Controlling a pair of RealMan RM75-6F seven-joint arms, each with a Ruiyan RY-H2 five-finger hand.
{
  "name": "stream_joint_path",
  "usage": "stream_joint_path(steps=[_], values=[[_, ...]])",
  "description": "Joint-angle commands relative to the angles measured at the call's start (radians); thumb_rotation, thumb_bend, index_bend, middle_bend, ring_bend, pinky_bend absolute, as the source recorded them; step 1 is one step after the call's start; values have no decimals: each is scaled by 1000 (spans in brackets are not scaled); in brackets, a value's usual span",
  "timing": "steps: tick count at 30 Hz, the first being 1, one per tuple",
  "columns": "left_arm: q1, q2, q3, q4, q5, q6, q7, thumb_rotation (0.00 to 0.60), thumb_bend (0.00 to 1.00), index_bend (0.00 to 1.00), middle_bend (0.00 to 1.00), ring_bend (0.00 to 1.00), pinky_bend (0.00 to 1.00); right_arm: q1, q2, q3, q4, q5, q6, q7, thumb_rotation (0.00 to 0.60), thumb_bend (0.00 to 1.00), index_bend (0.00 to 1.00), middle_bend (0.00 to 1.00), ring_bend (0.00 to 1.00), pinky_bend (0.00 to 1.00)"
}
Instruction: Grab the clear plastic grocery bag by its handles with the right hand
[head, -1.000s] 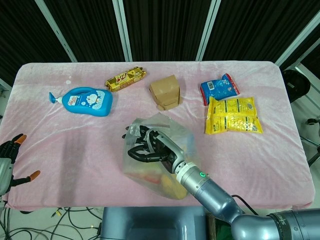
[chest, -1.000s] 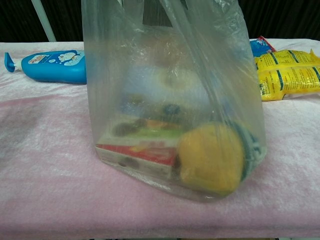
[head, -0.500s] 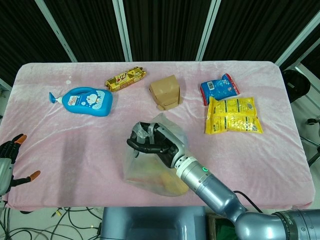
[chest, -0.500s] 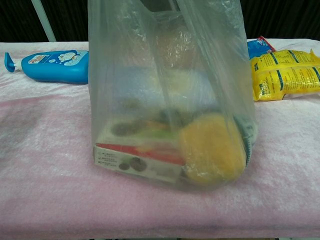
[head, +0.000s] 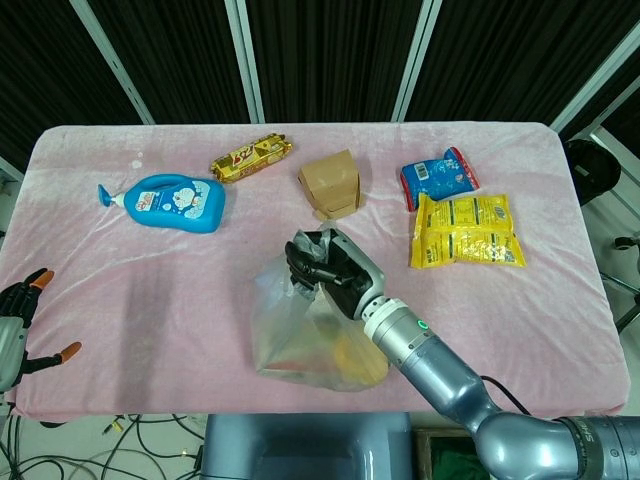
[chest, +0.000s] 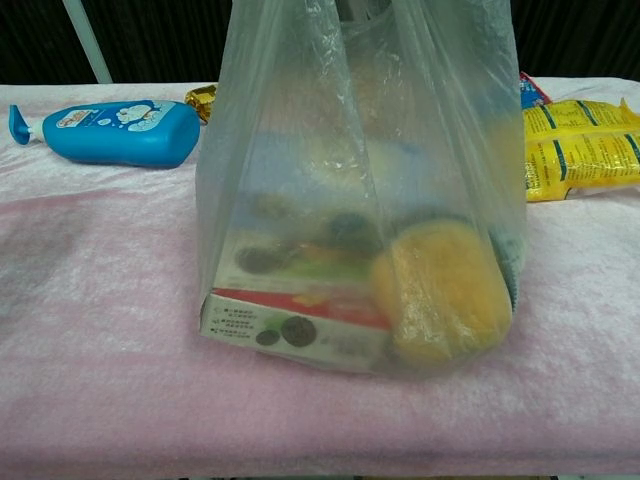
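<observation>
Compared to a second earlier, the right hand (head: 325, 268) had gone from lying low and flat to standing over the clear plastic grocery bag (head: 312, 330), fingers (head: 303, 262) clamped on the bunched handles (head: 318, 247), pulling the plastic taut. The left hand (head: 18, 312) hadn't budged, fingers spread, holding nothing. The bag stood near the table's (head: 150, 290) front edge, a box (chest: 300, 328) and a yellow thing (chest: 445, 290) showing through.

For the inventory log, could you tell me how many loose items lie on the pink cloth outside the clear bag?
5: a blue bottle far left, brown snack bar behind it, tan box centre, blue packet and yellow packet right. The clear plastic bag may hide more.
</observation>
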Motion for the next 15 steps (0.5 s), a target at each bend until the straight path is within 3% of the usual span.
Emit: stream_joint_path(steps=[1,8,12,15], values=[[0,0,0,0,-1,0,-1,600,0,64,40,82,87,15,5,8,8,12,3,-8,600,825,863,902,879,852],[2,2,0,0,-1,2,-4,600,0,66,40,81,87,81,25,49,36,69,26,-38,600,824,863,902,879,852],[4,3,-1,-2,-2,6,-5,600,0,67,40,82,87,137,60,119,57,118,61,-55,600,825,862,902,879,852],[4,2,-1,-2,-2,6,-4,600,0,67,40,82,87,168,78,137,68,171,76,-69,600,826,862,902,879,852]])
